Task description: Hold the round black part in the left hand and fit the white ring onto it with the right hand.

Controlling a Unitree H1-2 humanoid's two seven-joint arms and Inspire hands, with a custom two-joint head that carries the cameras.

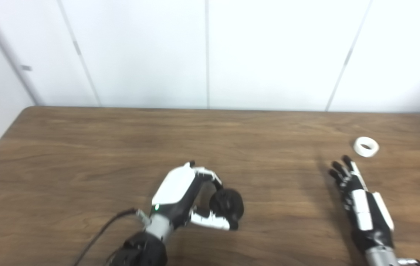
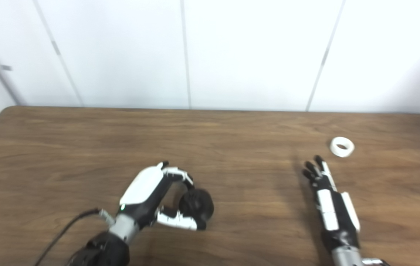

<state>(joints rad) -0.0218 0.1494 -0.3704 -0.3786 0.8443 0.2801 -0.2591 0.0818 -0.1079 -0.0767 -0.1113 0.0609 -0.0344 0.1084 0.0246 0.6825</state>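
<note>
Left hand (image 1: pixel 184 192) — white-backed, black-framed, arm entering from lower left; fingers (image 1: pixel 210 175) curl over the top and the thumb (image 1: pixel 212 221) closes from below, so the hand grips the round black part (image 1: pixel 227 207). The part sits at the open side of the grip, toward table centre, low over or on the wood; whether it touches the surface can't be told. A green light (image 1: pixel 156 207) shows near the wrist, and a black cable (image 1: pixel 99 232) runs off from the wrist toward the bottom edge.

Right hand (image 1: pixel 358 199) — arm entering from lower right, palm edge-on, fingers (image 1: pixel 339 171) extended and slightly spread, pointing away from the robot. It holds nothing. It casts a soft shadow on the wood to its left.

White ring (image 1: pixel 366 146) — lies flat on the table (image 1: pixel 121 147), just beyond and slightly right of the right fingertips, not touching them; well apart from the black part, w/ bare wood between. Its centre hole faces up.

Table — dark wood-grain top w/ a rounded far-left corner, spanning both views. Behind it, a white panelled wall (image 1: pixel 269 55) w/ thin vertical seams. Both views slightly blurred — fine detail of fingers and part not resolvable.
</note>
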